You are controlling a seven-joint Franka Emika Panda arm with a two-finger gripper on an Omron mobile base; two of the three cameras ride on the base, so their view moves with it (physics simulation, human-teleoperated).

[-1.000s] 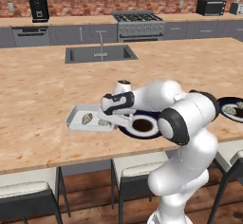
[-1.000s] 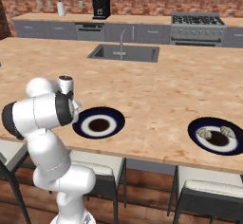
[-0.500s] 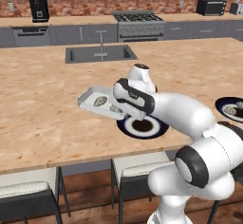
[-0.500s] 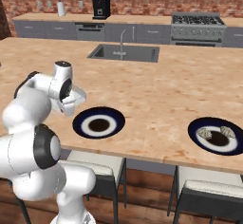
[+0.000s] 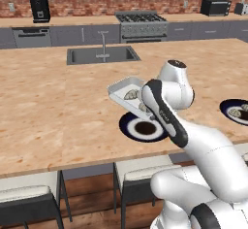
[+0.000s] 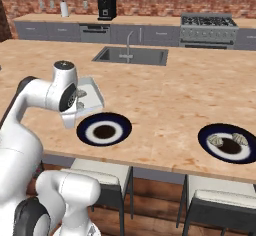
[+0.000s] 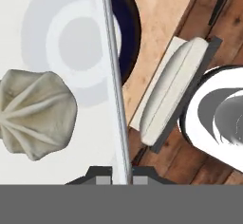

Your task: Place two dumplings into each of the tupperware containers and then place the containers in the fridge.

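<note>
My gripper [image 7: 121, 180] is shut on the rim of the whitish translucent tupperware container [image 5: 122, 90] [image 6: 92, 91] and holds it tilted above the counter. One dumpling [image 7: 35, 115] lies inside it close to the fingers. From the left base view two dumplings [image 5: 131, 95] lie in the tray, and the arm partly covers the nearer one. Beneath the tray a round dark blue plate [image 5: 143, 128] [image 6: 104, 130] [image 7: 129, 28] lies with a bare dark brown centre ringed with white. A second plate [image 6: 230, 144] [image 5: 237, 111] to the right carries two dumplings [image 6: 215, 140]. The pale blue container and the fridge are out of view.
The wooden island counter [image 5: 53, 106] spreads wide, with a sink [image 5: 101, 54] and tap at its far side. Stools [image 5: 140, 172] [image 7: 166, 95] stand under the near edge. A stove [image 5: 141, 24] and grey cabinets line the back wall.
The arm has lifted the whitish container off the counter and swung it up and to the right, over the near plate. The plates have not moved.
</note>
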